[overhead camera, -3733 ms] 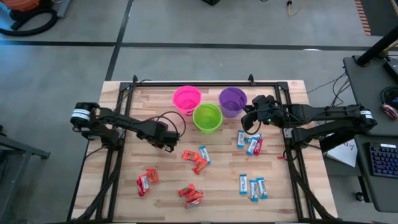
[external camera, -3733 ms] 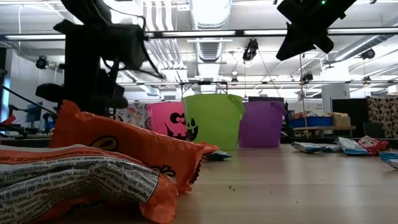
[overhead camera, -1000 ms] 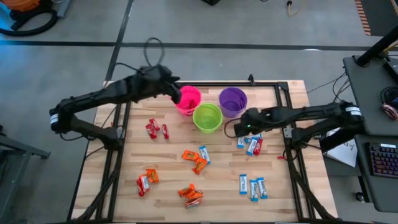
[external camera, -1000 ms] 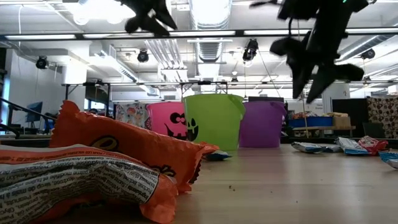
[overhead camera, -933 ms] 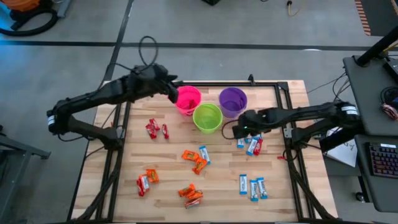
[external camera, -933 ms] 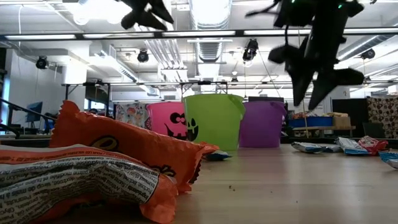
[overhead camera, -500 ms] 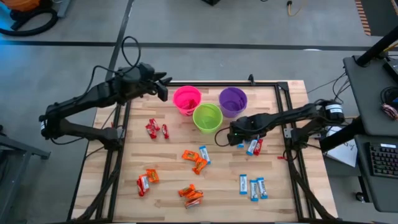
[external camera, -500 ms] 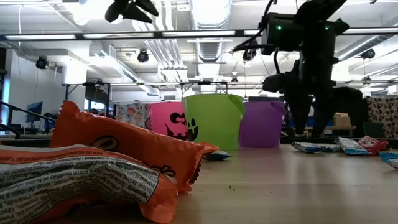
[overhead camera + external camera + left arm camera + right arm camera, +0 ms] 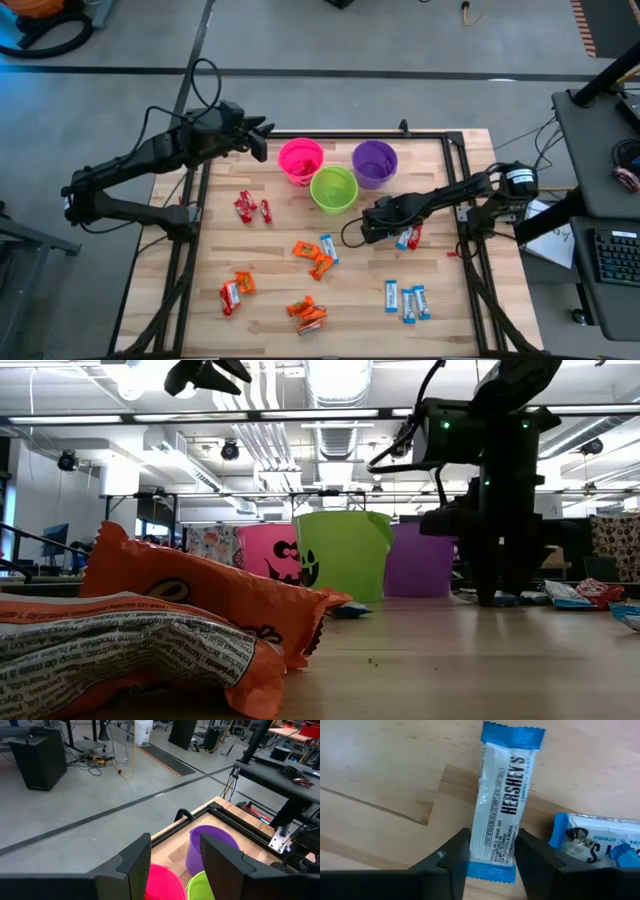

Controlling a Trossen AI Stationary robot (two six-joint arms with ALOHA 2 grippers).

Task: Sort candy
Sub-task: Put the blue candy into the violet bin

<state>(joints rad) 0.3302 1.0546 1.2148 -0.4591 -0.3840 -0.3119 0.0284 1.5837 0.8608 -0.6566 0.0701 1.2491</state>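
The blue-and-white candy (image 9: 501, 802) lies flat on the wooden bench (image 9: 450, 300), just to the right of the green cup (image 9: 333, 189) and a little nearer the front edge. The right tool (image 9: 373, 228) is down over it, one finger (image 9: 452, 857) on each long side of the wrapper, pinching it against the wood. Just beside it, farther from the green cup, lie another blue-and-white candy (image 9: 597, 842) and a red one (image 9: 415, 237). More candies are scattered in front of the green cup: an orange and blue cluster (image 9: 316, 256), red pairs (image 9: 251, 207) off to its left, orange ones (image 9: 307, 314) near the front edge, and blue ones (image 9: 405, 300) toward the front right. The pink cup (image 9: 301, 160) and purple cup (image 9: 374, 162) stand behind the green cup, touching it on either side. The left tool (image 9: 262, 142) hangs in the air behind and left of the pink cup, over the bench's back left corner, its fingers (image 9: 134, 865) spread with nothing between them.
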